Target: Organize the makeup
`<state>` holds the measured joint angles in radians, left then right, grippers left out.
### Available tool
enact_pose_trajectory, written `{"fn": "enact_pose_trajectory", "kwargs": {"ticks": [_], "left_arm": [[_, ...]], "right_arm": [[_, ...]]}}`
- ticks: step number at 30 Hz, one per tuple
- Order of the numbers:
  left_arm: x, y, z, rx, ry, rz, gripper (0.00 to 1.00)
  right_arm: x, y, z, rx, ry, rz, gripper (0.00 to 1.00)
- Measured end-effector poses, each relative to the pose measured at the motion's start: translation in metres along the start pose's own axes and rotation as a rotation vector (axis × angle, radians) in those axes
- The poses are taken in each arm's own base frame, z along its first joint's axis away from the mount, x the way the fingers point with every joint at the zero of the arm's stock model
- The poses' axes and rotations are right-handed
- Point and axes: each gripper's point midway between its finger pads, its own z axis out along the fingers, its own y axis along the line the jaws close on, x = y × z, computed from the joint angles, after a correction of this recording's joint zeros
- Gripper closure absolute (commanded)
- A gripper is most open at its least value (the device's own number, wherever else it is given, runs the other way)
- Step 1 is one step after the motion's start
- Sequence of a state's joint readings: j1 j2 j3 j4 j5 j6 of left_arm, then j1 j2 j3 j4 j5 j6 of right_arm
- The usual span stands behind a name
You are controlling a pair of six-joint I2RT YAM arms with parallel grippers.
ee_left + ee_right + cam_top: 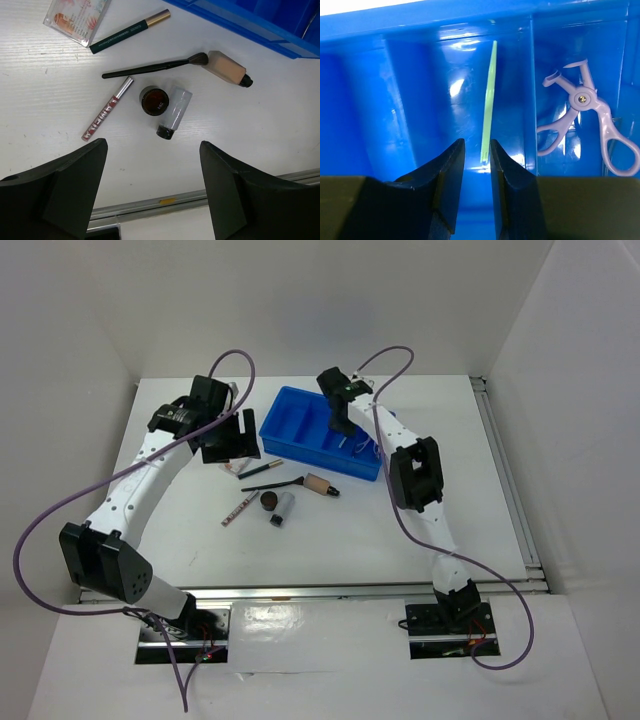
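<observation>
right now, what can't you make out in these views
Pinkish packet: left wrist view, cut off by the top edge; overhead, partly hidden by the left tool.
Green stick: right wrist view, its lower end meets the right tool tips; gripped or not, unclear.
Lilac curler: same view, cut off by the right edge.
Blue tray: overhead, the right arm covers its right compartments.
Brown pot: left wrist view, lid print too small.

You see the white table [420,520] carrying the blue tray [310,452] at 12 o'clock. Around the brown pot [153,100]: grey cylinder [172,112] just beside at 4, beige tube [227,70] at 2, black brush [150,67] and green pencil [127,32] at 12, pinkish packet [75,17] at 10, glittery tube [106,110] at 8
</observation>
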<state>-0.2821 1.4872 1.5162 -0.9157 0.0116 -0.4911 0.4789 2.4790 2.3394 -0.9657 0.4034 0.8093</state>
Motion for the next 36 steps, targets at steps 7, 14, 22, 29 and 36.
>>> {"fn": "enact_pose_trajectory", "kwargs": {"ticks": [7,14,22,29,36], "left_arm": [[0.001,0.001,0.0,-0.001,0.002,0.018,0.12],[0.001,0.001,0.0,-0.001,0.002,0.02,0.12],[0.001,0.001,0.0,-0.001,0.002,0.022,0.12],[0.001,0.001,0.001,-0.002,0.003,0.022,0.12],[0.001,0.001,0.001,-0.002,0.004,0.021,0.12]], "right_arm": [[0.012,-0.007,0.018,0.044,0.017,-0.004,0.58],[0.016,-0.012,0.024,0.07,0.018,0.0,0.57],[0.017,-0.015,0.034,0.082,0.022,0.011,0.56],[0.012,-0.014,0.039,0.068,0.008,0.013,0.6],[0.005,-0.012,0.043,0.033,-0.023,0.007,0.78]]}}
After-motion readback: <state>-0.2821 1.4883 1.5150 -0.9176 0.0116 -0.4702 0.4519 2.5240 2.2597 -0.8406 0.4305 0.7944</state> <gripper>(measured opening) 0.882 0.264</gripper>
